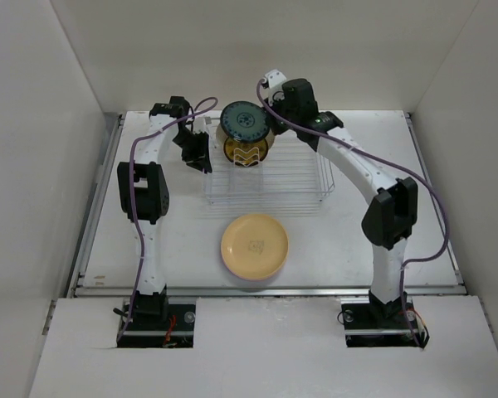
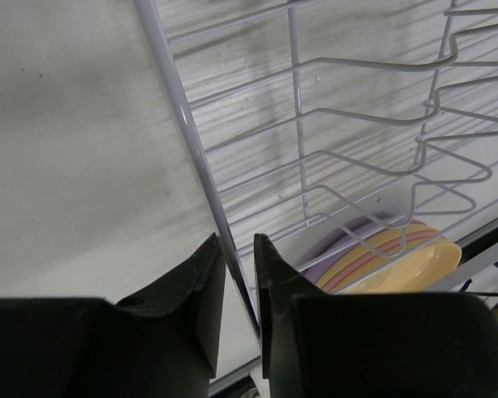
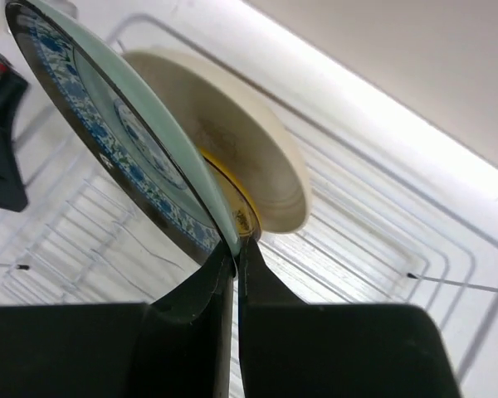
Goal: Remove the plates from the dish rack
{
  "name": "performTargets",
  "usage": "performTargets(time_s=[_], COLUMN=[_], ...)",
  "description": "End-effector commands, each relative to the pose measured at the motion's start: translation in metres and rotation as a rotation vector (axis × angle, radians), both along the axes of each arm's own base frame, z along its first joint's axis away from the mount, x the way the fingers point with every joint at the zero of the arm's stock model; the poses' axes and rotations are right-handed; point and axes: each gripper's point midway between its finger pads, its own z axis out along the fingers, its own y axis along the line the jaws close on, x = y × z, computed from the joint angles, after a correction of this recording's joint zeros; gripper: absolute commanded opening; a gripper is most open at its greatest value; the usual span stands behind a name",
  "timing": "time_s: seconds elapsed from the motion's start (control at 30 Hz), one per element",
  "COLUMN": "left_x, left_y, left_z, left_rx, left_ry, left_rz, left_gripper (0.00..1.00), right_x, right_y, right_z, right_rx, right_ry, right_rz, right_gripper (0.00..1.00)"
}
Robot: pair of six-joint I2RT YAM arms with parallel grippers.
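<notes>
At the left of the overhead view, the left gripper (image 1: 201, 159) sits at the left edge of the dish rack (image 1: 266, 184). In its wrist view its jaws are narrow, nipping the rack's rim wire (image 2: 201, 157). Below the rack, at lower centre, lies a stack of plates (image 1: 254, 246) with an orange-yellow one on top. At the rack's far end stands a yellow-patterned plate (image 1: 247, 152). Above it, the right gripper (image 3: 235, 249) is pinched tight on the rim of the teal-patterned plate (image 3: 108, 124), with a cream plate (image 3: 257, 157) just behind.
</notes>
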Motion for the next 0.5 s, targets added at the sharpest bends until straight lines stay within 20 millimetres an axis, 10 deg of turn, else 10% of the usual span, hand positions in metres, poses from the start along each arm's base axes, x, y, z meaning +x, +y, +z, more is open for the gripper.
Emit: performTargets(time_s=[0.0,0.47], left_x=[0.016,0.019], left_y=[-0.001,0.005], left_z=[0.002,0.015], left_rx=[0.001,0.03], left_ry=[-0.068,-0.119], left_rz=[-0.008,-0.018], left_gripper=[0.0,0.0], right_x=[-0.005,-0.09], right_y=[-0.006,-0.021], right_z=[0.054,0.041], right_rx=[0.075,0.1], right_ry=[-0.114,0.082], right_rz=[-0.028,0.11], right_gripper=[0.0,0.0])
